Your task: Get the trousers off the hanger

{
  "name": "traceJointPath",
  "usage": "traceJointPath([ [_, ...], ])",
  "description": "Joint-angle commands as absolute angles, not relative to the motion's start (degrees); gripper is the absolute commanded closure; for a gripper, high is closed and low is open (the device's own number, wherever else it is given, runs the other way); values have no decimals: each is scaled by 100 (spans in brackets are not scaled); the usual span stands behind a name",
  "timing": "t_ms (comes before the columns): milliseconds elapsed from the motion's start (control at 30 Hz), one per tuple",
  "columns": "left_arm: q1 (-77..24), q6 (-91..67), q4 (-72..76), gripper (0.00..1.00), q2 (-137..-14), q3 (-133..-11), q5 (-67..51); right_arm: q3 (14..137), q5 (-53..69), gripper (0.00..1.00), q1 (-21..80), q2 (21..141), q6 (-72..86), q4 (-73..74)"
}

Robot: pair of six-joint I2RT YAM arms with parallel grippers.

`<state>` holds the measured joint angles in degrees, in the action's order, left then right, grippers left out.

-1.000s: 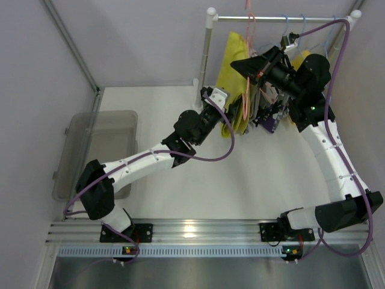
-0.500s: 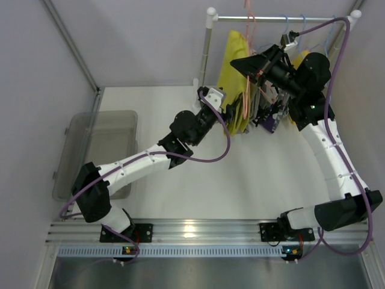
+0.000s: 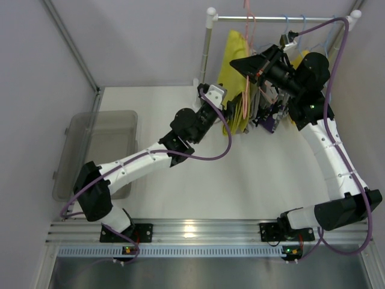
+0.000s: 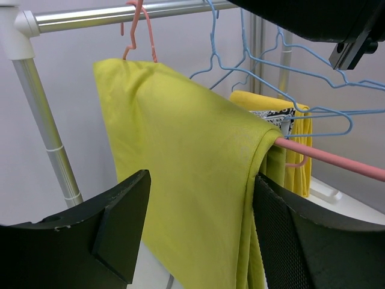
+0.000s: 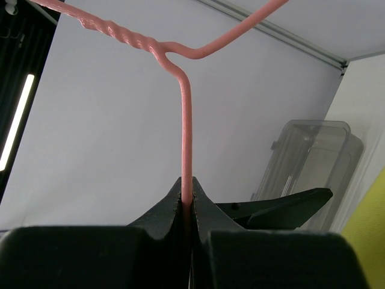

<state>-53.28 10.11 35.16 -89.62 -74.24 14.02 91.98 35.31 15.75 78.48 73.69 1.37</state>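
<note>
As right pincer [image 5: 187,191] clamps hanger [image 5: 186,126], left pincer [image 4: 201,205] straddles trousers [image 4: 189,144] — gaping.

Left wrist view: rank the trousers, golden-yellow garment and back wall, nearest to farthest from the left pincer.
1. trousers, centre, straight ahead of the open left pincer.
2. golden-yellow garment, behind them, to the right.
3. back wall, farthest, behind everything.

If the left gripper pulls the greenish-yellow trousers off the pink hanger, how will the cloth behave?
Probably floppy: the trousers drape in soft folds over the hanger. They will likely sag once free. The thin hanger may flex or swing when tugged.
</note>
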Motion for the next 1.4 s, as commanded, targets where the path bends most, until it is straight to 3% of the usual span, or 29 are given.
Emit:
traceJointPath([
  [0, -5300, 1107, 3823, 29, -9061, -7690, 1450, 9642, 3604, 100, 1731, 7638, 7251, -1134],
  [200, -5300, 1484, 3999, 30, -9552, -8015, 1862, 9703, 3595, 100, 1767, 7594, 7313, -1099],
  [433, -5273, 1810, 4491, 41, -9870, -8174, 1846, 9659, 3604, 100, 1775, 7480, 7251, -932],
  [533, -5265, 1863, 4500, 54, -9888, -8244, 1846, 9572, 3595, 100, 1775, 7436, 7233, -905],
  [700, -5194, 1864, 4281, 90, -9572, -8218, 1846, 9317, 3560, 100, 1732, 7322, 7111, -800],
  [767, -5151, 1689, 4000, 98, -9292, -8200, 1767, 9089, 3525, 100, 1679, 7269, 6970, -730],
  [1033, -5054, 800, 2471, 100, -8149, -8446, 1169, 8421, 3375, 100, 1608, 7102, 5749, -9],
  [1367, -5054, 220, 1459, 100, -7673, -9527, 844, 7866, 2945, 100, 1608, 7093, 4668, 957],
])
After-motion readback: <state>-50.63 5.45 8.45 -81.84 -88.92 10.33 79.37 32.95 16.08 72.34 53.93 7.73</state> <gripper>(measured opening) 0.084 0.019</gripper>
